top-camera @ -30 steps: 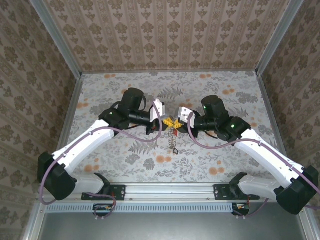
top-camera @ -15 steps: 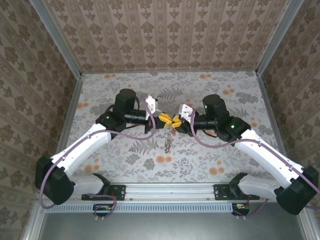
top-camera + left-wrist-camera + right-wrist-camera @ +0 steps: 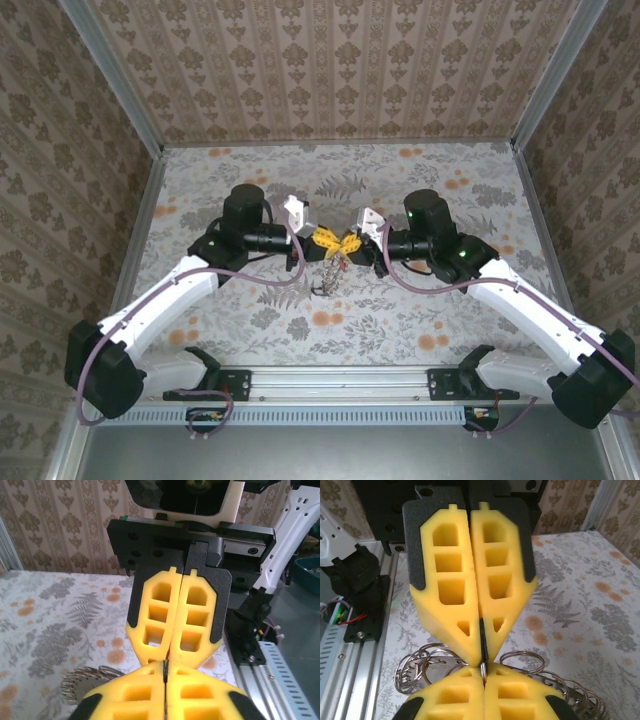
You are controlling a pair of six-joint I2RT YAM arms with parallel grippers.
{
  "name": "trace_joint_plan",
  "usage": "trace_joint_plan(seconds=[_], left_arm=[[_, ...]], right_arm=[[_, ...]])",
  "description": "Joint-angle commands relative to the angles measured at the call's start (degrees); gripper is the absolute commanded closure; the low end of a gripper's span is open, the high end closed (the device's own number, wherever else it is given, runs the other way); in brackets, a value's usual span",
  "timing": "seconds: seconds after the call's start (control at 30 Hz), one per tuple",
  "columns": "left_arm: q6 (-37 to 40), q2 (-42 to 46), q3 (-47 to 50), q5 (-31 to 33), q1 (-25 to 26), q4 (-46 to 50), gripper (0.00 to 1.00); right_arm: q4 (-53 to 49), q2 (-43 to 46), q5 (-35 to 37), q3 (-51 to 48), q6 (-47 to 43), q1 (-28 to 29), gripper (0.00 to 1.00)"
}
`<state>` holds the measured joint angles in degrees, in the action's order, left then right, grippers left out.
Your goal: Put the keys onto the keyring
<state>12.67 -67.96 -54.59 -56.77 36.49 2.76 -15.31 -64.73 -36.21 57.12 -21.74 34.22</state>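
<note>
While keys (image 3: 325, 279) dangle below, left claw (image 3: 322, 238) and right claw (image 3: 350, 243) both pinch the keyring (image 3: 483, 669).

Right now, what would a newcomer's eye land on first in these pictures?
The yellow-fingered left hand and right hand meet tip to tip above the middle of the table, both pinched shut. Beneath them dangles a bunch of keys, its ring caught where the fingertips meet.

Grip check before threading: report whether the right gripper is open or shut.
Shut. In the left wrist view the right gripper's yellow fingers press flat together; the thin keyring sits pinched at their tips.
</note>
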Motion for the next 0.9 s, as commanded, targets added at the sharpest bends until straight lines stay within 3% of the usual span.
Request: trace_joint_plan(seconds=[0.0, 0.1, 0.5, 0.73, 0.87], left_arm=[[8.8, 3.3, -4.5, -1.6, -3.2, 16.3, 0.69], [11.9, 3.5, -5.4, 1.6, -3.9, 22.9, 0.61], [8.0, -1.5, -9.6, 4.4, -1.0, 24.3, 0.51], [8.1, -2.1, -10.4, 7.9, -0.7, 25.0, 0.56], [8.2, -1.7, -9.4, 7.6, -0.5, 23.7, 0.60]], right_arm=[[-6.4, 0.0, 1.4, 2.8, -3.8, -0.1, 1.00], [-8.9, -0.2, 1.6, 4.1, -5.8, 0.1, 1.00], [-14.2, -6.0, 2.6, 10.7, -10.9, 2.4, 1.00], [-23.4, -9.7, 10.2, 16.8, -17.7, 7.0, 1.00], [-23.0, -10.0, 9.6, 17.5, -17.4, 7.2, 1.00]])
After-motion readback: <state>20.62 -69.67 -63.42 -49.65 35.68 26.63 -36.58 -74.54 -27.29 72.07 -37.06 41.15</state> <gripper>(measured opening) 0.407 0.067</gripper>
